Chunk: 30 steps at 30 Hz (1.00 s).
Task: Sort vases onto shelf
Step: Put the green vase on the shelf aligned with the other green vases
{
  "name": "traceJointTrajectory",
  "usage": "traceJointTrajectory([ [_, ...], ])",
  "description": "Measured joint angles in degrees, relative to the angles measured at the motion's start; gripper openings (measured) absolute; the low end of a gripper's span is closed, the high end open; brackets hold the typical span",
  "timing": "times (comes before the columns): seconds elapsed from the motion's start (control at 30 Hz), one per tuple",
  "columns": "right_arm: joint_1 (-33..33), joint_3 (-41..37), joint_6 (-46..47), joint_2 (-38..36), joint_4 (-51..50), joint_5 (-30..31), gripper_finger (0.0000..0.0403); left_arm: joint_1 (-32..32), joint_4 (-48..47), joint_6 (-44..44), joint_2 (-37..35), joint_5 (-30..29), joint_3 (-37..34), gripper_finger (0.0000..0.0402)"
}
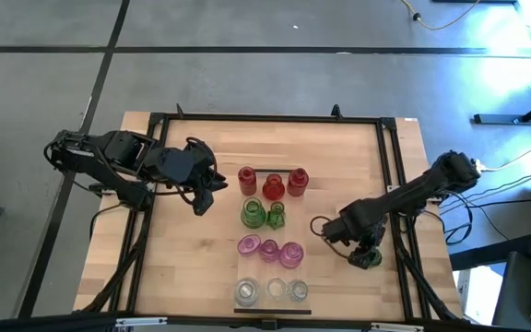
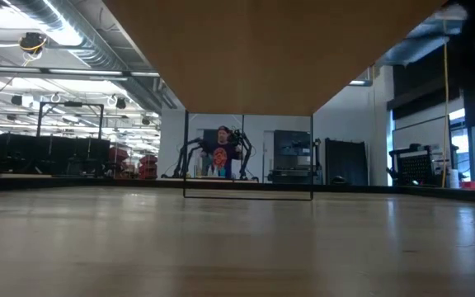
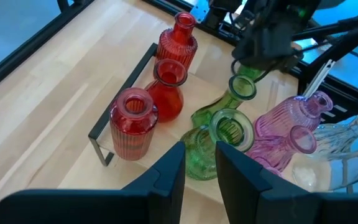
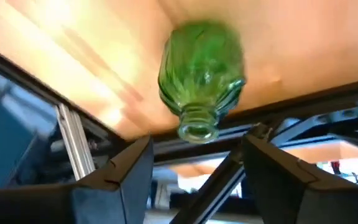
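Note:
The pale shelf (image 1: 295,226) lies mid-table and carries rows of upright vases: three red (image 1: 273,187), two green (image 1: 253,214), three pink (image 1: 269,247) and three clear (image 1: 275,290). A third green vase (image 4: 201,71) stands on its base on the tabletop near the table's right edge (image 1: 370,259). My right gripper (image 4: 197,142) hovers above it, open. Its fingers stand short of the neck (image 4: 197,124) without touching. My left gripper (image 1: 203,196) waits left of the red row, open by a narrow gap (image 3: 199,152).
A black metal frame (image 1: 390,166) runs round the table, and its right rail passes close behind the lone green vase (image 4: 303,124). Bare tabletop lies between the shelf and both arms. The low view shows the tabletop and a board overhead, with distant room and a person far off (image 2: 223,153) between them.

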Motion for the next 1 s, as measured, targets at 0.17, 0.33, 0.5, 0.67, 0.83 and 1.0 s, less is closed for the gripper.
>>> traceJointTrajectory([
  [0.17, 0.5, 3.8, 10.9, -7.1, -1.1, 8.2, 0.0225, 0.0, 0.0, 0.0, 0.0, 0.0, 0.0, 0.0082],
  [0.33, 8.2, 5.5, 33.0, -18.1, 1.6, 22.0, 0.0225, 0.0, 0.1, 0.0, 0.0, 0.0, 0.0, 0.0082],
  [0.5, 23.9, 5.5, 56.4, -23.2, 2.1, 41.3, 0.0225, 0.0, 0.3, 0.1, 0.4, -1.4, 0.0, 0.0082],
  [0.67, 36.9, 5.4, 67.0, -20.1, -1.2, 49.8, 0.0225, 0.1, 2.1, 3.1, 1.6, -1.0, 0.0, 0.0082],
  [0.83, 44.5, 5.3, 74.2, -11.6, -0.3, 50.2, 0.0225, 0.4, 4.5, 5.2, 3.7, 1.8, 0.0, 0.0082],
  [1.0, 47.4, 5.3, 77.1, -4.2, 2.0, 47.7, 0.0225, 0.4, 5.5, 4.6, 4.6, 1.9, 0.0, 0.0082],
])
